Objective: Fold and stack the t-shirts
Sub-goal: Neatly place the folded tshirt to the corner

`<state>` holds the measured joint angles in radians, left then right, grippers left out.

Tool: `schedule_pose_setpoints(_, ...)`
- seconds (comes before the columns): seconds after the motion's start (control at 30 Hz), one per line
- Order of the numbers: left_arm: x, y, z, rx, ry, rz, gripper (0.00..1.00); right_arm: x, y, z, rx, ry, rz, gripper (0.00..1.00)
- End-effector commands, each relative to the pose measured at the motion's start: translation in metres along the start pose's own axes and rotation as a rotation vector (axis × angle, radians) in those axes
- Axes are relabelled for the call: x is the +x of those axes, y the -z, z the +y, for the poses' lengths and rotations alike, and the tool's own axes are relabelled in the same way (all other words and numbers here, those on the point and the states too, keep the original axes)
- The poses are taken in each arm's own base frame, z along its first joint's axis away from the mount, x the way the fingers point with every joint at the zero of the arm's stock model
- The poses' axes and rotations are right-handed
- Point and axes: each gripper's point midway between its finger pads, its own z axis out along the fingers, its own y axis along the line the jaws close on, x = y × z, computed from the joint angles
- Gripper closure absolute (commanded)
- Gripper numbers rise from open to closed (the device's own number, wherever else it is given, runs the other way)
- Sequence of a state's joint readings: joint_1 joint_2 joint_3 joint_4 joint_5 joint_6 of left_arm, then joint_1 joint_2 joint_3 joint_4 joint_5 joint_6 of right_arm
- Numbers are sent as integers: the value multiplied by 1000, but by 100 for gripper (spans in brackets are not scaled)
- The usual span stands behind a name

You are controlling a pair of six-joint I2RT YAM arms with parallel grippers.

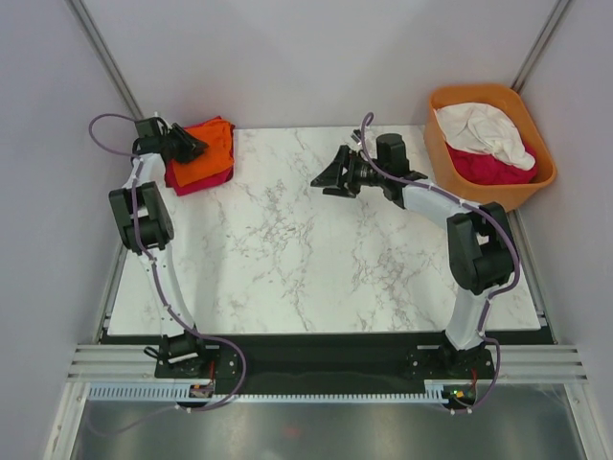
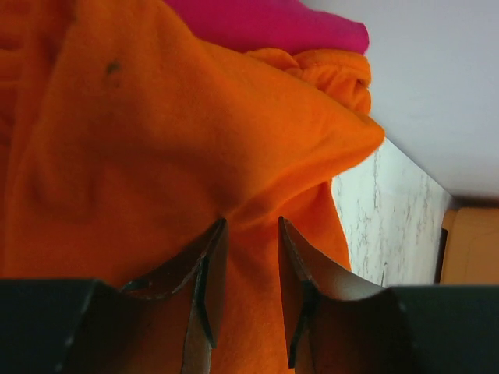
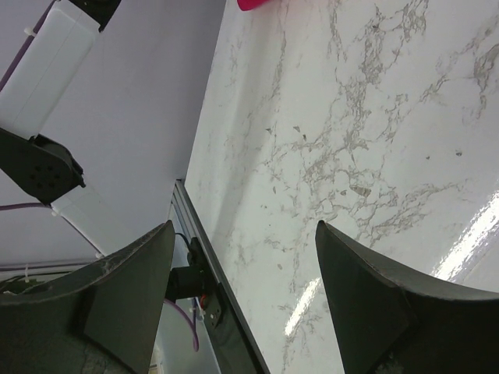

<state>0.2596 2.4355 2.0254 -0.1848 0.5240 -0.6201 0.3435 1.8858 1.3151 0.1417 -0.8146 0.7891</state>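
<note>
- My left gripper (image 1: 192, 146) is out at the far left corner of the white marble-patterned table (image 1: 287, 268), down on the bright orange soft cloth t-shirt (image 1: 209, 146).
- In the left wrist view its two dark fingers (image 2: 209, 265) are drawn in to a narrow gap, with the orange cloth lying beneath the tips and nothing caught between them. I read that as no pinch on the shirt.
- The orange t-shirt lies folded on top of a magenta-pink cloth t-shirt (image 1: 180, 177), which shows along the near and left edges of the pile. The wrist camera sees it as a pink band (image 2: 265, 23) beyond the orange.
- My right gripper (image 1: 329, 178) hangs above the table's far middle, pointing left, well apart from the pile.
- Its fingers (image 3: 366, 304) are spread wide, and only bare marble shows between them. It has hold of nothing.
- A rigid orange plastic tub (image 1: 479, 196) sits at the far right corner. Inside it, a crumpled white cloth t-shirt (image 1: 484, 129) lies over a crimson cloth t-shirt (image 1: 493, 168).
</note>
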Motion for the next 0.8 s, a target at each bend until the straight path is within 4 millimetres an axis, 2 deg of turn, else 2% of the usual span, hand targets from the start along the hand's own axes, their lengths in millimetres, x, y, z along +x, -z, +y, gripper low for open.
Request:
schedule_pose_setpoints(0.0,-46,22,9,-44,-27,-134,60,1,-5,3,-21,33,17,19)
schedule_pose_setpoints(0.1,-50,26,21,-48,-8,-133,60,1,-7,2,-19,28,18,19)
schedule_pose_setpoints(0.2,-56,33,18,-18,-13,-129,54,2,-9,2,-19,28,22,19)
schedule_pose_setpoints(0.23,-59,36,11,3,-24,-130,45,2,-9,3,-21,29,23,19)
schedule_pose_setpoints(0.33,-64,49,-21,105,-56,-118,31,2,-11,6,-24,33,25,19)
schedule_pose_setpoints(0.4,-69,60,-31,118,-51,-130,27,1,-12,10,-31,35,25,19)
schedule_pose_setpoints(0.43,-72,72,-42,115,-56,-150,24,1,-13,13,-34,33,25,19)
schedule_pose_setpoints(0.53,-73,89,-51,103,-65,-176,22,0,-11,24,-45,45,20,19)
schedule_pose_setpoints(0.57,-77,102,-66,118,-82,-196,22,0,-11,26,-46,49,19,19)
schedule_pose_setpoints(0.63,-71,109,-72,126,-82,-192,23,3,-11,33,-49,60,21,18)
schedule_pose_setpoints(0.67,-72,117,-84,153,-94,-198,25,7,-11,34,-47,58,26,18)
schedule_pose_setpoints(0.7,-66,115,-91,165,-99,-187,25,10,-11,40,-52,67,29,19)
schedule_pose_setpoints(0.77,-53,110,-96,173,-112,-164,27,16,-11,38,-43,61,33,19)
